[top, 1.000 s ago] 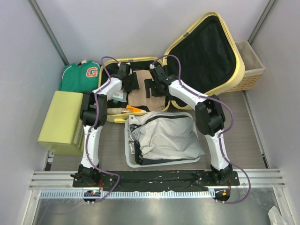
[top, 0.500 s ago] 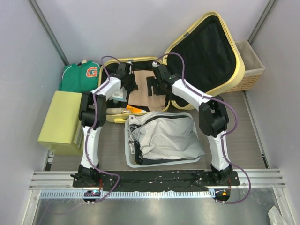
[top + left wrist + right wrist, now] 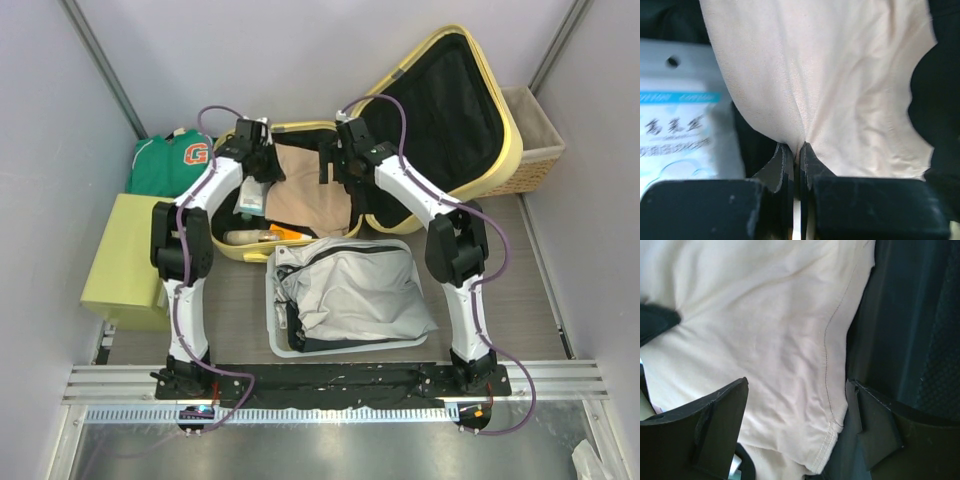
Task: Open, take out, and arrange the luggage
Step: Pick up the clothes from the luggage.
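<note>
The open luggage (image 3: 508,150) lies at the far middle of the bench (image 3: 240,300), its lid tipped back to the right. Inside, a beige garment (image 3: 305,195) stretches left to right between both arms. The left claw (image 3: 796,150) is pinched tight on its left edge. The right claw (image 3: 795,390) hovers spread wide over the right hem, beside the black lining (image 3: 905,315), holding nothing.

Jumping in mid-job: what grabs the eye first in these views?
The yellow luggage lying open at the back, its lid propped up to the right. Inside it, both arms meet over a beige garment: the left hand is shut on a pinch of it, the right hand open over its hem. Nearer the bases, a gray bag fills a white bin.
</note>
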Motion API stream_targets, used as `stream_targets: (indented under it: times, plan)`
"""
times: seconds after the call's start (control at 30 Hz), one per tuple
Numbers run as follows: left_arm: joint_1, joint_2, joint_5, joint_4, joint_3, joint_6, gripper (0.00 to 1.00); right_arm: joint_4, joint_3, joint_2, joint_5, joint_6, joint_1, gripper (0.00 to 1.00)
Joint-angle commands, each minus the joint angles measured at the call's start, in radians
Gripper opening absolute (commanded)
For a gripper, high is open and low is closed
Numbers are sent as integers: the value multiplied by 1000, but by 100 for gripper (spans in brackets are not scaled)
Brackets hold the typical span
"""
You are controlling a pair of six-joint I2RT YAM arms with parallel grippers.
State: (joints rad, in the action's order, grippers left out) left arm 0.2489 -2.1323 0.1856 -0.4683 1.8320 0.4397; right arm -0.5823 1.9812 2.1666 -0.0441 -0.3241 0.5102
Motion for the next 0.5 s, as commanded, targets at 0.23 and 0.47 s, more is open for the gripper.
stream_targets:
  times: [0.23,0.47]
  plan:
    - [-111,179,-28,-13,-160,-45,0,-30,171,139,32,-3,8,88]
    - [-128,180,12,-15,-165,-38,0,-44,295,260,91,-1,11,89]
